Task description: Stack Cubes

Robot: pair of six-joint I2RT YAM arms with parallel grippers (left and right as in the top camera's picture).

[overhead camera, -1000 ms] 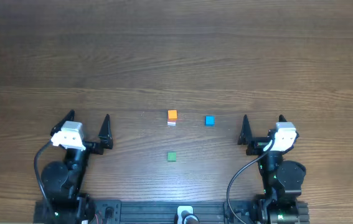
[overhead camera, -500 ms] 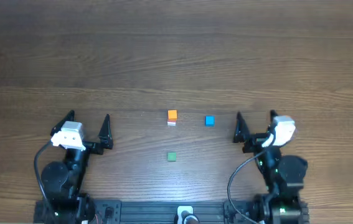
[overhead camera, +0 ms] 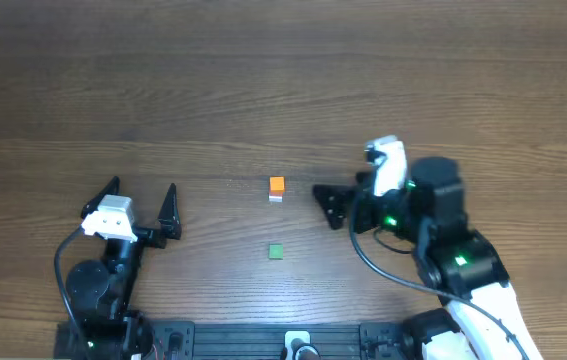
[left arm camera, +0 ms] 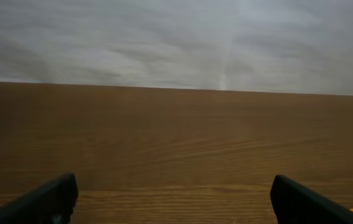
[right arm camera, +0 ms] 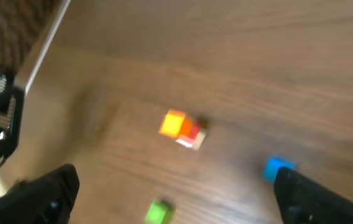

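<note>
Right of centre, the right tool (overhead camera: 329, 206), spread wide, should centre over the blue cube (right arm camera: 279, 168), then descend squarely before closing.

The brown wooden table (overhead camera: 283, 80) carries three small groups. Ahead of the right gripper (overhead camera: 325, 206), about midway between its spread jaws, a pale block (right arm camera: 195, 140) lies on the wood with an orange cube (right arm camera: 174, 122) on it. A blue cube (right arm camera: 279, 168) rests just ahead of one jaw. A green cube (right arm camera: 159, 211) lies close in between the two jaws.
</note>
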